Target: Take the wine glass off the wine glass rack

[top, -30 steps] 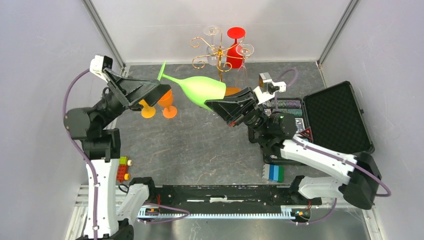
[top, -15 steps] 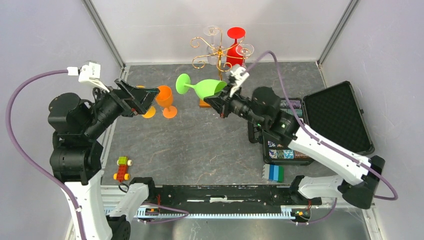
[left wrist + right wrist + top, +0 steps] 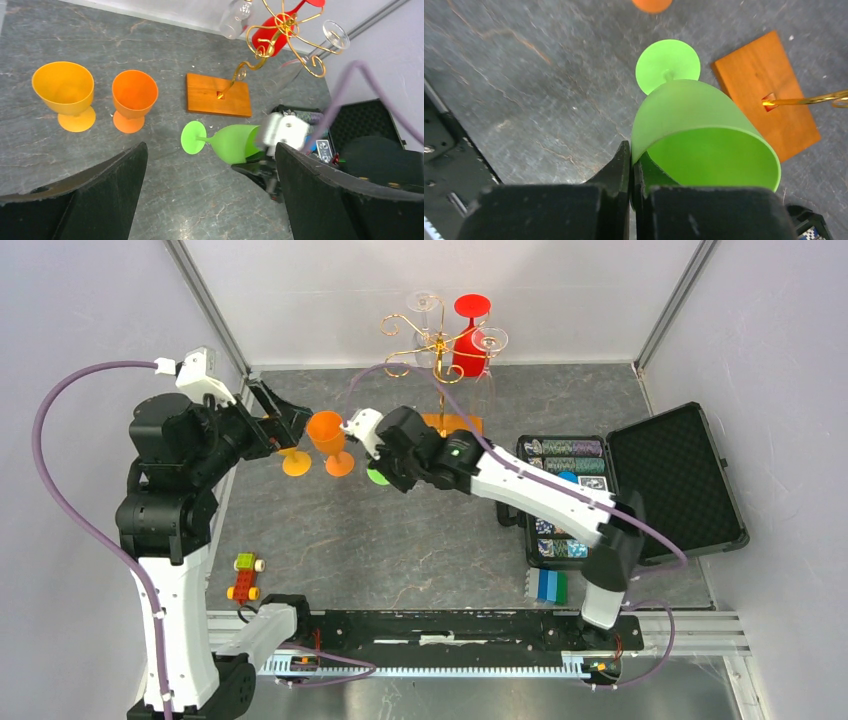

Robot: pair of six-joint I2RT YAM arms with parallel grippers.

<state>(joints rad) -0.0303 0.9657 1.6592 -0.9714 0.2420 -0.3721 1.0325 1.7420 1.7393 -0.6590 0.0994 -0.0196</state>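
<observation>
A: Where is the green wine glass (image 3: 684, 115) now?

B: Off the wine glass rack (image 3: 437, 340), which stands at the middle of the worktop's (image 3: 400, 540) far edge. The glass hangs over the worktop just in front and to the left of the rack's wooden base (image 3: 769, 95), near the orange glass (image 3: 134, 95).

A: Which arm has it?

B: The right hand (image 3: 630, 155) is clenched on the rim, with 1 finger inside the bowl and 1 outside. The left hand (image 3: 207, 150) is spread wide with nothing in it. It hovers higher up toward the worktop's left edge, apart from the glass.

A: How does the glass lie?

B: That is what the coming move turns on. Its long axis runs straight out from the right hand, mouth at the fingers and foot at the far end, pointing down and away. The glass is tilted, not upright. Whether the foot touches the worktop, the views do not settle.

A: So what is needed?

B: Probably the right wrist has to tip the bowl up until the foot sits flat before it lets go. The orange glass and the yellow glass (image 3: 63, 90) stand close on the left, so there is little room that way.
</observation>
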